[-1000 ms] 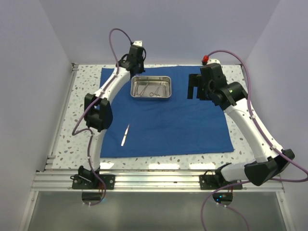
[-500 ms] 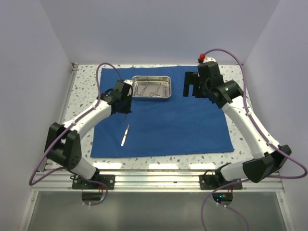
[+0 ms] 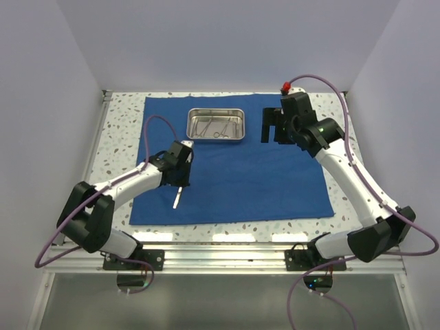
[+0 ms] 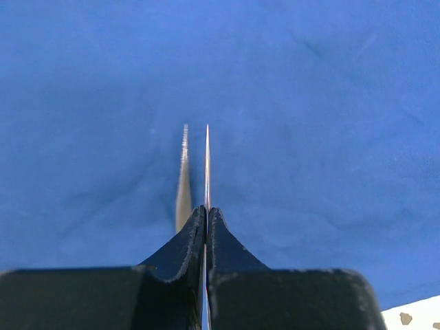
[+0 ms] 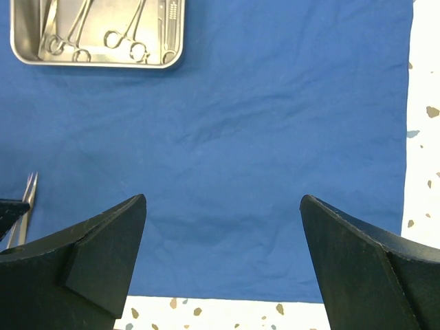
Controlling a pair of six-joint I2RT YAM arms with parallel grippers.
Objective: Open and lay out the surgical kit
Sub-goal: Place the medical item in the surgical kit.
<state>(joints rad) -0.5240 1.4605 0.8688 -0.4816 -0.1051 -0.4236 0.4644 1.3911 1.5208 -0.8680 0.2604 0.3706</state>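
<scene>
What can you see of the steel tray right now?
The steel tray is a small, shiny rectangle with rounded corners and a low raised rim. It sits flat on the blue cloth, near the cloth's far edge, and holds ring-handled clamps. Nothing else touches it.

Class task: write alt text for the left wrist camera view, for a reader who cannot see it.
The left gripper, shut, pinches a thin silver tool edge-on over a blue cloth that fills nearly the whole view. A slim scalpel lies on the cloth just left of it; a corner of speckled table shows bottom right.
</scene>
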